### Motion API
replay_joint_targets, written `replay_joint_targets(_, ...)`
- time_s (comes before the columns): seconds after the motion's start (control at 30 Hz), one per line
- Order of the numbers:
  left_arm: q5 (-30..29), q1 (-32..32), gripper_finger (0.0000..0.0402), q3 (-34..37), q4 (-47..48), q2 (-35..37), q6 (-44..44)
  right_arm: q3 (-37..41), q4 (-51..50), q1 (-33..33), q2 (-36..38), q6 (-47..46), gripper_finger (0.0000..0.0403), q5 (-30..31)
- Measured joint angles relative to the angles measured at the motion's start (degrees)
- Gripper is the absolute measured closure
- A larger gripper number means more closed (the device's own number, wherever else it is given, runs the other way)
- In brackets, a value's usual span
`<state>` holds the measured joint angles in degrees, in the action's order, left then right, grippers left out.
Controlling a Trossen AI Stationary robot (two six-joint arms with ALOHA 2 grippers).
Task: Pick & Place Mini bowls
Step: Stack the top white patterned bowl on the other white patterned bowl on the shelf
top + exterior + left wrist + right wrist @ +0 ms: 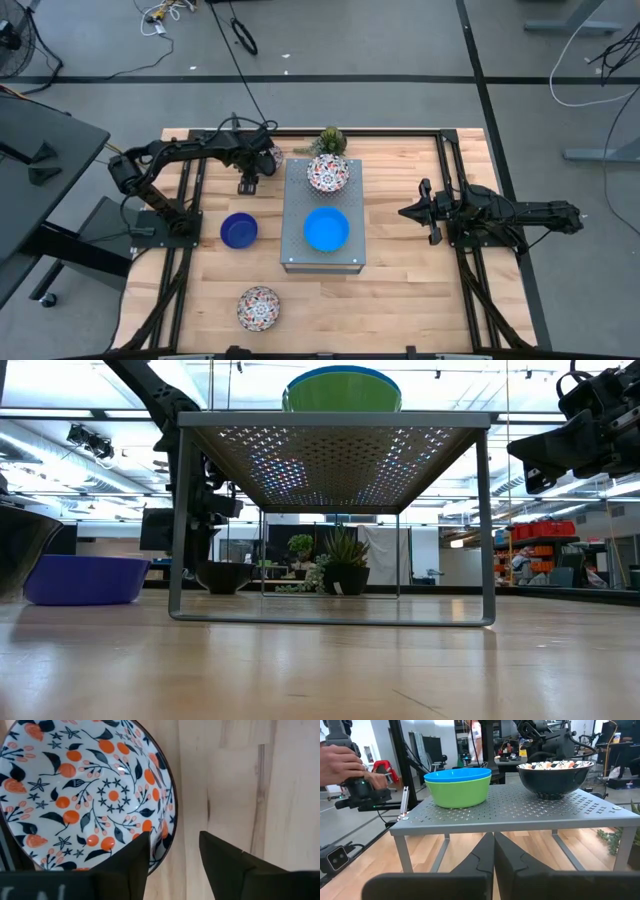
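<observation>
While the left gripper [247,185] is hovering beside the grey perforated box [322,245], a patterned bowl [327,173] and a light blue bowl [326,229] are sitting on top; the dark blue bowl [239,231] is lying on the table [400,300]. At the left wrist, spread fingers [131,857] are straddling another patterned bowl's rim [167,795]. At the right wrist, fingers [480,857] are pressing together, a person's hand [342,762] showing beyond.

High view: left gripper [247,186] covers whatever lies under it at frame upper left; light blue bowl [326,229] hides the green bowl [459,791] nested beneath; left wrist view crops the floral bowl [85,790] at top and left edges.
</observation>
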<state>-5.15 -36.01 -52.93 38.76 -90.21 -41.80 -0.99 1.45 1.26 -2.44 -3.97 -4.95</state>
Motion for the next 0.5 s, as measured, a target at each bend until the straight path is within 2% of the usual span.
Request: replay_joint_targets(0.5,0.2,0.0,0.0297,0.0,-0.8,0.0,0.0,0.0,0.0,0.0,0.0,0.0,0.0392,0.0)
